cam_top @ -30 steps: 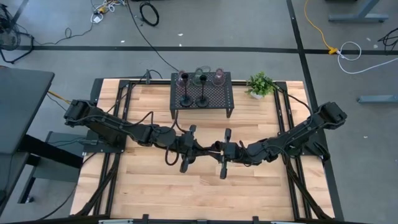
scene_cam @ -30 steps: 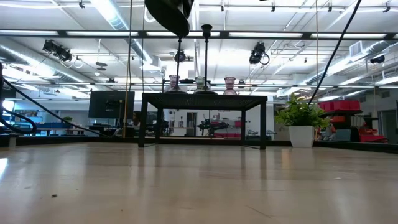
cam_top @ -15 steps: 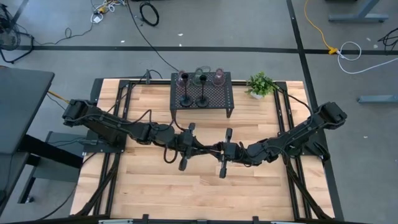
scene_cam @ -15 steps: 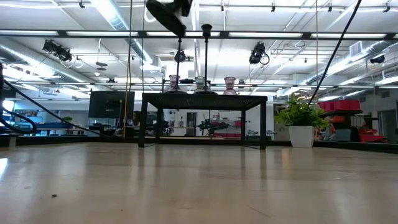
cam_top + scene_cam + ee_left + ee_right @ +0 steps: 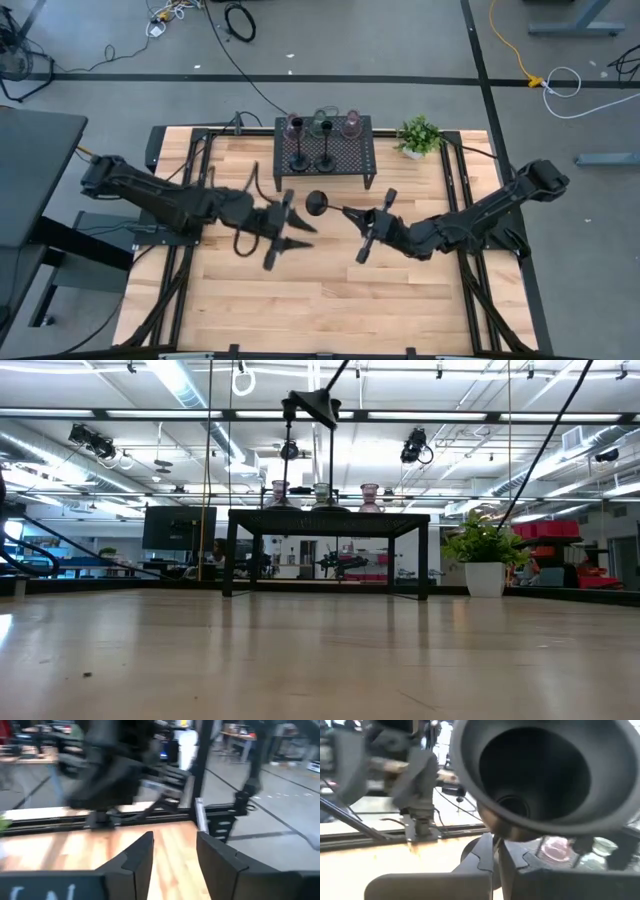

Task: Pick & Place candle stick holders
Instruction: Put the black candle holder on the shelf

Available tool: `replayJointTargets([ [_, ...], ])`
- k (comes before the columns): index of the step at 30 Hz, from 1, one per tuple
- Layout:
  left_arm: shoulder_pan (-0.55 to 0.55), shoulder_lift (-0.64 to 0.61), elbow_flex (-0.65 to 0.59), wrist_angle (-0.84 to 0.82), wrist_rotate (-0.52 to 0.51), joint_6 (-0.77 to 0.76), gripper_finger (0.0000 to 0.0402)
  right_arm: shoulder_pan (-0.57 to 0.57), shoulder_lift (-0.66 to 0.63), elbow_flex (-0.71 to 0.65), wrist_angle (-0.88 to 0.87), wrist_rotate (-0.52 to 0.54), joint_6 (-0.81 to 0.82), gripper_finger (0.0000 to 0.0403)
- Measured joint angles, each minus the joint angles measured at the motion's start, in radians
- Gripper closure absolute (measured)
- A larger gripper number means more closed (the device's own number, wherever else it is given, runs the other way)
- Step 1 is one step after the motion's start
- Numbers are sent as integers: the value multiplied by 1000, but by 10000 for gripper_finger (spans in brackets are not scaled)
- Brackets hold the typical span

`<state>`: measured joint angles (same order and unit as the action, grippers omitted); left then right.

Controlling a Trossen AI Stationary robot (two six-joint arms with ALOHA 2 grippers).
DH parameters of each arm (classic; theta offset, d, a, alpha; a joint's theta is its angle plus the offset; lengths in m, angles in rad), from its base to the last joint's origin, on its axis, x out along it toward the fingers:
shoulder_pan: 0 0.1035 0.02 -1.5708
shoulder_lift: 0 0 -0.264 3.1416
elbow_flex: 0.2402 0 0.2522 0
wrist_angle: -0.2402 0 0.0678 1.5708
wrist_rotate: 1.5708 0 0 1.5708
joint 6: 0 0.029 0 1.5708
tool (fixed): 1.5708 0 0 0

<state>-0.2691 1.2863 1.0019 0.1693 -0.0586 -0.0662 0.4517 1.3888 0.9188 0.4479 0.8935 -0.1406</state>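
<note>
My right gripper (image 5: 360,224) is shut on a black candle stick holder (image 5: 330,209) above the middle of the table. The holder's round base (image 5: 317,204) points toward the table's left and its hollow cup end fills the right wrist view (image 5: 535,770). My left gripper (image 5: 298,232) is open and empty to the left of the base, its fingers apart in the left wrist view (image 5: 175,840). Two more black holders (image 5: 311,160) stand on their bases on the black mesh rack (image 5: 360,160). Three tinted-glass holders (image 5: 322,125) stand along the rack's far edge. My right gripper pinches the holder's thin stem (image 5: 495,844) between its two fingers, away from the base; the right wrist view shows the cup end. The fingers come from the table's right, roughly along the stem. The holder is lifted clear and tilted, its base end (image 5: 312,405) lower and toward the left.
A small green plant (image 5: 418,135) in a white pot stands right of the rack at the table's far edge. Black frame rails (image 5: 190,170) run along both sides of the table. Bare wood (image 5: 320,300) lies between the arms and the near edge.
My left gripper has let go of the black holder and drawn back toward the table's left edge. My right gripper keeps the holder and has gone toward the right and far edges. The holder's base has swung out toward the rack.
</note>
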Motion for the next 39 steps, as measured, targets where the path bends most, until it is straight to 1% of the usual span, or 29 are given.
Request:
replayJointTargets([
  [3, 1, -60, 1, -54, -27, 1, 239, 0, -21, 0, -61, 22, 12, 403],
  [8, -2, -156, -1, -221, -95, 1, 237, -21, -76, 1, -141, 24, 50, 403],
  [12, 1, -227, 0, -330, -183, 0, 237, -56, -146, 1, -283, 7, 174, 403],
  [15, 0, -269, -1, -395, -217, -1, 236, -97, -199, 2, -412, -18, 282, 403],
  [19, 0, -312, 0, -458, -237, -9, 236, -174, -263, 2, -537, -108, 397, 403],
  [23, 0, -326, -1, -494, -263, -10, 236, -258, -303, 2, -582, -185, 430, 403],
  [25, 0, -330, -1, -509, -269, -9, 236, -303, -319, 2, -605, -243, 454, 403],
  [30, 0, -331, -1, -522, -270, -9, 236, -412, -330, 2, -667, -327, 492, 403],
  [39, 0, -334, -1, -551, -271, -9, 236, -614, -330, 2, -702, -530, 512, 403],
])
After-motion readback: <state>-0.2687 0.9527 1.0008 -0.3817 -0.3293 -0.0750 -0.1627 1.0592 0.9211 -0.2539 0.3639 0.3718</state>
